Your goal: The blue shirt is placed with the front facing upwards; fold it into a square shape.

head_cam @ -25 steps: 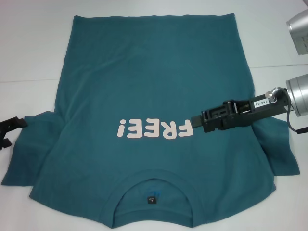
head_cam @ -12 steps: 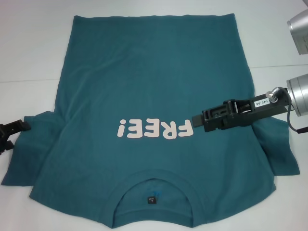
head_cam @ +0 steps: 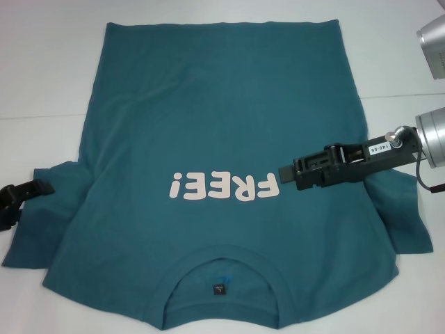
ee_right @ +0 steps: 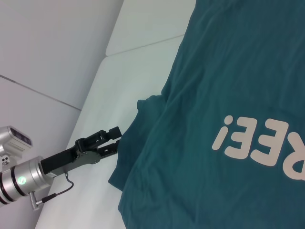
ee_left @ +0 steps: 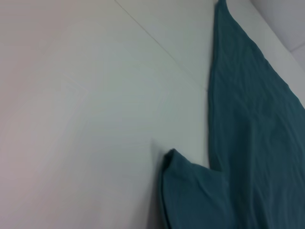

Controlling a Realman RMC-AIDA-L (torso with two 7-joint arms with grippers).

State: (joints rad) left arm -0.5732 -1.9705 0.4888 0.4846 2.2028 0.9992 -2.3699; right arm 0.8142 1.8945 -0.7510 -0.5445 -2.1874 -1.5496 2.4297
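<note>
The blue shirt (head_cam: 215, 118) lies spread flat on the white table, front up, its collar (head_cam: 222, 268) nearest me and its hem at the far side. The pale "FREE!" lettering (head_cam: 222, 186) reads upside down. My left gripper (head_cam: 43, 188) is at the table's left side, open, its tips at the edge of the bunched left sleeve (head_cam: 49, 229). The right wrist view shows that same left gripper (ee_right: 116, 138) beside the sleeve (ee_right: 138, 143). My right gripper (head_cam: 281, 172) hovers over the shirt's front, just right of the lettering. The left wrist view shows only the sleeve fold (ee_left: 190, 191) and the shirt's side edge (ee_left: 252, 119).
The white table (head_cam: 42, 76) has a thin seam running across it (head_cam: 35, 115). The right sleeve (head_cam: 403, 216) lies nearly flat, partly under the right arm's black gripper. The left arm's silver forearm (ee_right: 19, 183) reaches in over bare table.
My left gripper has slid rightward along the table up to the left sleeve's edge. The right gripper and the shirt have stayed where they were.
</note>
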